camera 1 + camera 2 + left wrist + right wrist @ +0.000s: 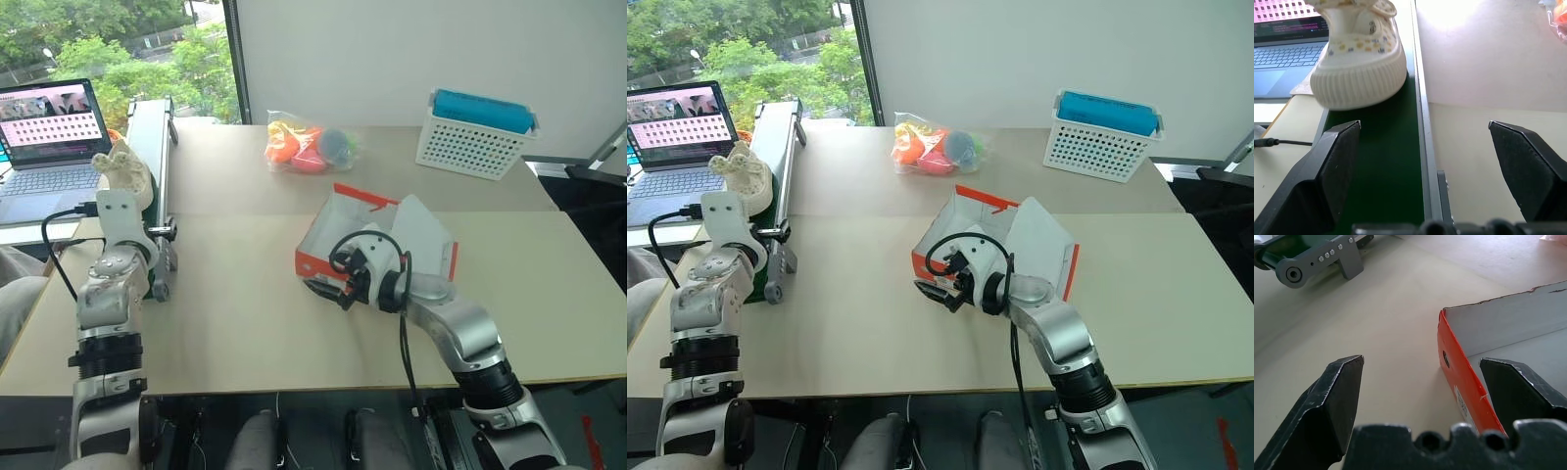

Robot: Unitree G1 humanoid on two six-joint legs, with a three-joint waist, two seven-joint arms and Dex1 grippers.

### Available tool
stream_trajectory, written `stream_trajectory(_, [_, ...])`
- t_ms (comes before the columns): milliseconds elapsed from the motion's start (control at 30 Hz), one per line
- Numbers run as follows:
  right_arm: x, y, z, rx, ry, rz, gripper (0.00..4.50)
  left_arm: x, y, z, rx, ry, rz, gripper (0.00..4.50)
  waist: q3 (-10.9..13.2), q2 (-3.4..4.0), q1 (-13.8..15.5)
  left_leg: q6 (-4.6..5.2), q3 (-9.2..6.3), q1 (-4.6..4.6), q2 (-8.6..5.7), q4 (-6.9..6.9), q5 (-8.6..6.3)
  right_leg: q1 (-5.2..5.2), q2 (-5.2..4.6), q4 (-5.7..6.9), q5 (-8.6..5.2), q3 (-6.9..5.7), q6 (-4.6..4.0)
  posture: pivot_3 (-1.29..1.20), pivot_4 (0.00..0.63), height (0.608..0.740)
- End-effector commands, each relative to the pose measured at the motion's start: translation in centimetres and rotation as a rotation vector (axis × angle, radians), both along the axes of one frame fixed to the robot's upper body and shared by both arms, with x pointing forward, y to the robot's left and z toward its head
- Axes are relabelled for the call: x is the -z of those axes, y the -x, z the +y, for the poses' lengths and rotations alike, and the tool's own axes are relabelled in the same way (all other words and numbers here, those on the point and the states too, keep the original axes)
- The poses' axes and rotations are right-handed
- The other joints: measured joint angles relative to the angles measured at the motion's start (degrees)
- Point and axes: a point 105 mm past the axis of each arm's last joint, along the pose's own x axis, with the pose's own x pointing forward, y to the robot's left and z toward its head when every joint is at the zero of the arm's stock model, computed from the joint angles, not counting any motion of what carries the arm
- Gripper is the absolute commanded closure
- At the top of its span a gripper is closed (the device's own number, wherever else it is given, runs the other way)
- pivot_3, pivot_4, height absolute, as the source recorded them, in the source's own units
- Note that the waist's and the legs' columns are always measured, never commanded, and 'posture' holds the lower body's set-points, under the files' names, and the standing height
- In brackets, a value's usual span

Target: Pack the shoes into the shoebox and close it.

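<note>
**Between our right fingers, the wall of an open box**

Between our right gripper's (1420,382) spread fingers (1337,396) stands the near end wall of the shoebox (1462,382): one finger sits outside it over the bare table (245,323), the other over the white inside. The jaws stand wide and grasp nothing; we cannot tell whether the inner finger touches the cardboard. What we see of the box's interior is white, with the lid (421,230) standing open on the right side. From overhead our own wrist hides part of the interior.

Ahead of our left gripper's (1425,147) released fingers (1332,166) lies one cream shoe (1359,63), its ribbed toe facing us, resting on the green belt of a conveyor (1396,161). The shoe is beyond the fingertips and apart from them, nearer one finger than the other. Behind it sits an open laptop (49,137).

Well beyond both grippers, a clear bag (309,145) holds orange and blue toys, and a white perforated basket (470,147) carries a teal block on top.
</note>
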Motion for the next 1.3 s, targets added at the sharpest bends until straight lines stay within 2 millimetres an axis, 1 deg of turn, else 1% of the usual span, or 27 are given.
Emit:
stream_trajectory(33, [-1.3,0.0,0.4,-0.014,-0.020,-0.049,0.07,-3.1,0.1,0.4,-0.026,-0.041,-0.100,0.00,0.0,0.00,0.0,0.00,0.00,0.00,0.00,0.00,0.00,0.00,0.00,0.00,0.00,0.00,0.00,0.00,0.150,0.699])
stream_trajectory(300, [-0.9,0.0,0.3,-0.007,-0.013,-0.039,0.07,-3.3,0.2,0.7,-0.035,-0.041,-0.105,0.00,0.0,0.00,0.0,0.00,0.00,0.00,0.00,0.00,0.00,0.00,0.00,0.00,0.00,0.00,0.00,0.00,0.150,0.699])
stream_trajectory(400, [-0.9,0.1,0.3,-0.005,-0.013,-0.038,0.07,-2.9,0.2,1.0,-0.045,-0.027,-0.092,0.00,0.0,0.00,0.0,0.00,0.00,0.00,0.00,0.00,0.00,0.00,0.00,0.00,0.00,0.00,0.00,0.00,0.150,0.699])
stream_trajectory(433, [-0.9,0.1,0.3,-0.004,-0.013,-0.038,0.07,-2.5,0.2,1.1,-0.052,-0.014,-0.077,0.00,0.0,0.00,0.0,0.00,0.00,0.00,0.00,0.00,0.00,0.00,0.00,0.00,0.00,0.00,0.00,0.00,0.150,0.699])
stream_trajectory(467, [-0.9,0.0,0.3,-0.002,-0.013,-0.040,0.07,-0.8,0.2,1.1,-0.057,0.030,0.001,0.00,0.0,0.00,0.0,0.00,0.00,0.00,0.00,0.00,0.00,0.00,0.00,0.00,0.00,0.00,0.00,0.00,0.150,0.699])
stream_trajectory(533, [-1.1,-0.1,0.2,0.003,-0.015,-0.043,0.07,1.5,0.4,1.0,-0.073,0.084,0.094,0.00,0.0,0.00,0.0,0.00,0.00,0.01,0.00,0.00,0.00,0.00,0.00,0.01,0.00,0.00,0.00,0.00,0.150,0.699])
stream_trajectory(567, [-1.1,-0.1,0.1,0.007,-0.015,-0.044,0.07,2.1,0.5,0.9,-0.078,0.102,0.112,0.00,0.0,0.00,-0.1,0.00,0.00,0.01,-0.01,0.00,0.00,0.01,0.01,0.01,0.00,0.00,0.00,0.00,0.150,0.699])
stream_trajectory(633, [-1.1,-0.2,-0.1,0.016,-0.016,-0.044,0.07,2.3,0.7,0.9,-0.092,0.129,0.109,0.00,0.0,0.00,-0.1,0.00,0.00,0.01,-0.01,0.00,0.00,0.01,0.01,0.01,0.00,0.00,0.01,0.00,0.150,0.699])
stream_trajectory(733, [-1.1,-0.2,-0.2,0.022,-0.016,-0.043,0.00,2.2,0.7,1.0,-0.099,0.124,0.107,0.71,0.0,0.01,-0.1,-0.02,0.00,0.07,-0.01,-0.01,0.01,0.03,0.00,0.03,0.00,0.02,0.01,0.00,0.150,0.699])
stream_trajectory(800, [-1.0,-0.2,-0.2,0.024,-0.014,-0.041,0.00,1.8,0.5,0.7,-0.083,0.112,0.080,1.39,0.0,0.01,0.0,-0.04,-0.01,0.10,0.00,-0.02,0.02,0.04,0.01,0.06,0.00,0.01,0.00,0.00,0.150,0.699])
stream_trajectory(933, [-1.0,-0.2,-0.2,0.026,-0.015,-0.039,0.00,1.3,0.2,0.2,-0.055,0.109,0.058,2.92,0.0,0.01,0.2,-0.04,-0.02,0.12,-0.01,-0.01,0.03,0.07,0.00,0.07,0.00,0.01,0.00,0.00,0.150,0.699])
stream_trajectory(967, [-1.0,-0.2,-0.2,0.027,-0.016,-0.039,0.00,1.3,0.2,0.1,-0.048,0.111,0.057,3.17,0.0,0.01,0.3,-0.04,-0.02,0.12,-0.01,-0.01,0.02,0.08,0.00,0.06,0.00,0.01,0.00,0.00,0.150,0.699])
stream_trajectory(1200, [-0.9,-0.4,-0.1,0.034,-0.016,-0.039,0.00,1.3,0.0,-0.1,-0.045,0.113,0.057,3.17,0.0,0.01,0.5,-0.04,-0.02,0.12,-0.01,-0.01,0.03,0.08,0.00,0.06,0.00,0.01,0.00,0.00,0.150,0.699])
stream_trajectory(1300, [-0.9,-0.5,-0.2,0.038,-0.015,-0.039,0.00,0.6,-0.2,-0.2,-0.039,0.109,0.022,3.17,0.0,0.01,0.5,-0.04,-0.02,0.12,-0.01,-0.01,0.03,0.08,0.00,0.06,0.00,0.01,-0.01,0.00,0.150,0.699])
